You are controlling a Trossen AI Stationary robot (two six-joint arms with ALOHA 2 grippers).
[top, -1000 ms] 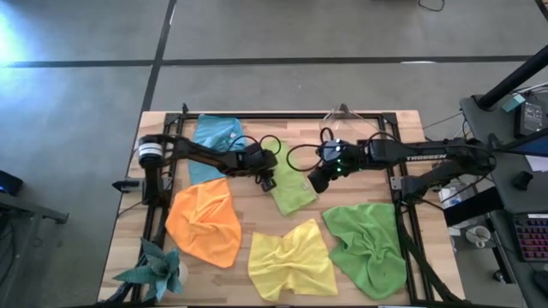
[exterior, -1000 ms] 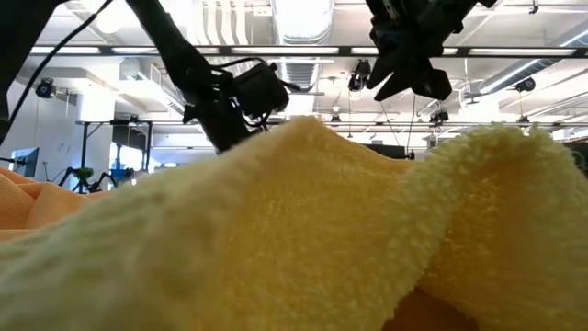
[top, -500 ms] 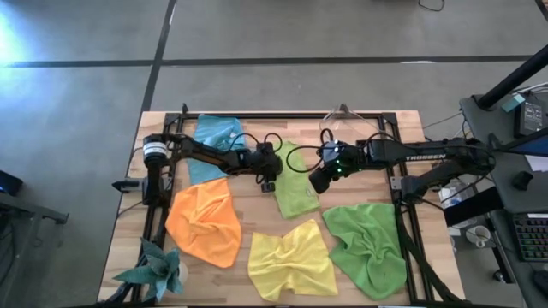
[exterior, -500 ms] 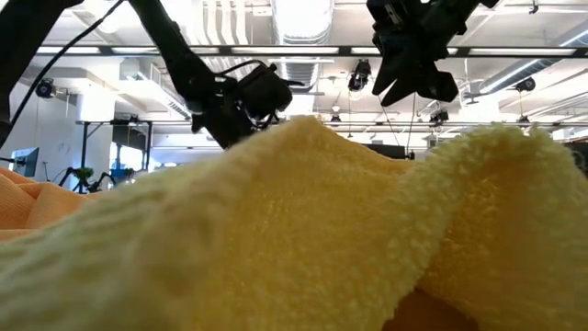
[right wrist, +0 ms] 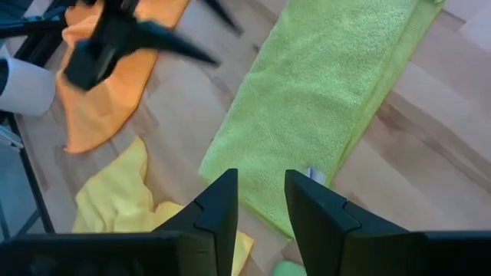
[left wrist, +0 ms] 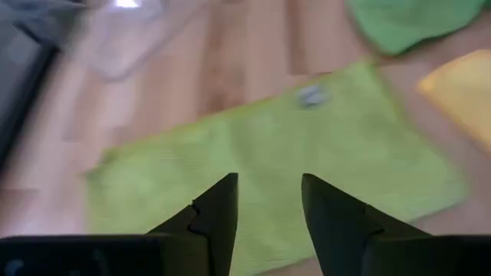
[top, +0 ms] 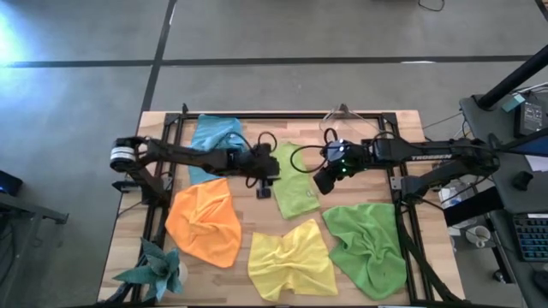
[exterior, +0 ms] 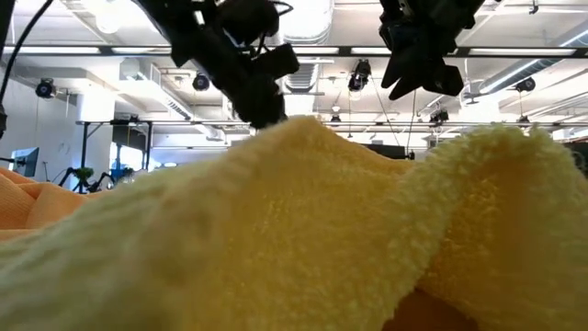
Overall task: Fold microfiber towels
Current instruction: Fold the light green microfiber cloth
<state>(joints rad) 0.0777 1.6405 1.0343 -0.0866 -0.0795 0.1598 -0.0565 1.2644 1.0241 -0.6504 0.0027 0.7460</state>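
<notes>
Lime green towel (top: 296,181) at table centre lies folded once into a strip w/ both grippers, left (top: 265,190) and right (top: 320,181), hovering empty, fingers parted, beside it; blue (top: 214,142), orange (top: 205,221), yellow (top: 291,259), darker green (top: 368,245) still crumpled, unfolded.

I can read only one brand name from my feeds. The lime green towel (right wrist: 322,115) carries a small pale tag at its edge, but whatever is printed on it is too small and blurred for me to make out. The right arm (top: 428,156) shows a faint light marking along its forearm link in the high view, and I can read that as "TROSSEN".
</notes>
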